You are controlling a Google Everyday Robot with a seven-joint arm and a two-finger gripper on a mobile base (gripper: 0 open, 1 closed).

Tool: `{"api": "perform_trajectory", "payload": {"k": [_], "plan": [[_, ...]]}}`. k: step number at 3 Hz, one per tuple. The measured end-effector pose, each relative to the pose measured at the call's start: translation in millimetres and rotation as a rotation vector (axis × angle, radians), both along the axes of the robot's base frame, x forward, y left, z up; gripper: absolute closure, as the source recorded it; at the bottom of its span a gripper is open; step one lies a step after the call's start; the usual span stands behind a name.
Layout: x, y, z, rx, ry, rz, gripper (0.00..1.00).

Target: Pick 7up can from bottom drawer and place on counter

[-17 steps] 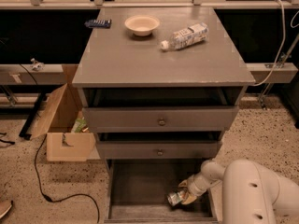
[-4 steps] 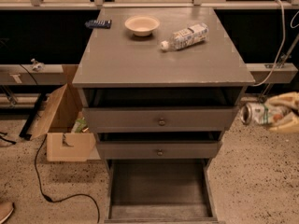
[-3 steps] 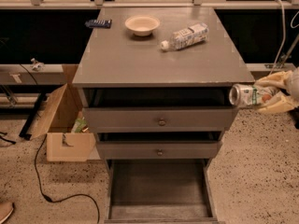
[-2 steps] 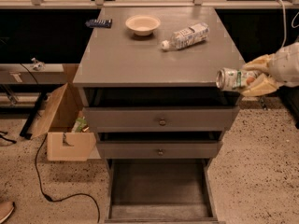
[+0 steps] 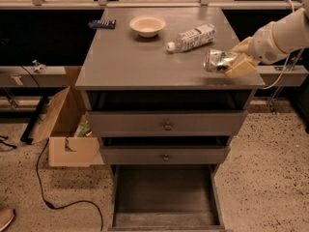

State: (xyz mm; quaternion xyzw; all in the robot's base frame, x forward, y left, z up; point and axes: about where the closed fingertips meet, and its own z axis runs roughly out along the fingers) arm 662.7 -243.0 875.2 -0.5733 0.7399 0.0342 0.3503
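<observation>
The gripper [image 5: 232,63] is over the right front corner of the table [image 5: 140,62]. Its jaws pinch the 7up can [image 5: 217,60], held sideways. The bottom drawer [image 5: 164,197] is open. Next job, I think: lower the can gently and let go.

Light's coming from overhead, warm & fairly dim. Counter [image 5: 145,57] is catching most of it, w/ a soft sheen toward the back. Gripper [image 5: 235,63] is hovering over counter's right front corner, clamped on the 7up can [image 5: 216,60], whose metal is glinting a bit. Bottom drawer [image 5: 164,197] is sitting in shadow inside; background's going nearly black.
</observation>
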Motion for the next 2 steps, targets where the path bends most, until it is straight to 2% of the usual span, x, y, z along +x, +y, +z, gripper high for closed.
{"api": "perform_trajectory", "payload": {"k": [1,2], "plan": [[40,19,11,0.06,-0.001,-0.026,1.0],[68,34,16,0.111,-0.004,-0.045,0.97]]}}
